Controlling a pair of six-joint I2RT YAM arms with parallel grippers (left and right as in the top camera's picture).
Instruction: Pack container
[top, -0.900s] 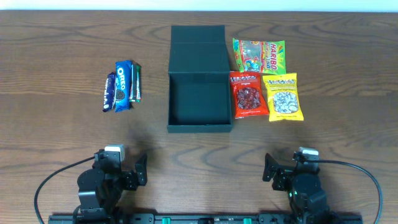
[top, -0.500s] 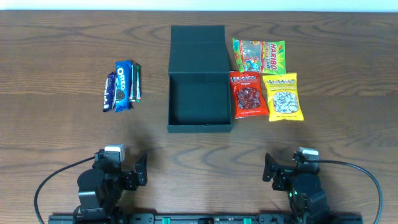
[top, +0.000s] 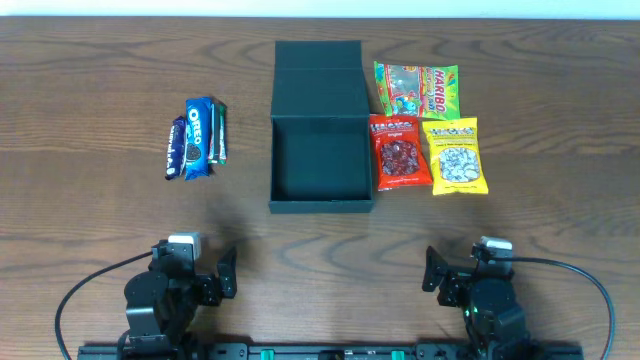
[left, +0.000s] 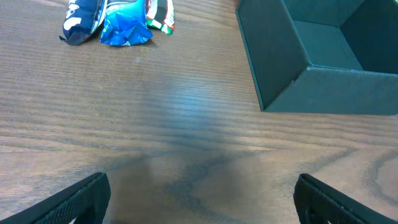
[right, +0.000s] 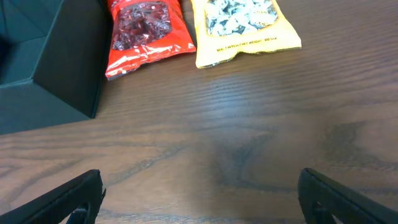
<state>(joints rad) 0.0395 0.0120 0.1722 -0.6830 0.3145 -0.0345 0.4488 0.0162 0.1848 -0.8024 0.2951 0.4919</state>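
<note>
The dark teal-green container (top: 320, 195) stands open and empty at the table's middle, its flap lid (top: 317, 68) folded back. It also shows in the left wrist view (left: 323, 93) and the right wrist view (right: 56, 68). Left of it lie an Oreo packet (top: 198, 137) and two smaller packets. Right of it lie a Haribo bag (top: 416, 89), a red bag (top: 400, 152) and a yellow bag (top: 455, 155). My left gripper (left: 199, 199) and right gripper (right: 202, 199) are open and empty, low at the near edge, far from everything.
The wooden table (top: 100, 220) runs bare between the grippers and the packets. The arm bases and their cables sit along the near edge (top: 320, 350).
</note>
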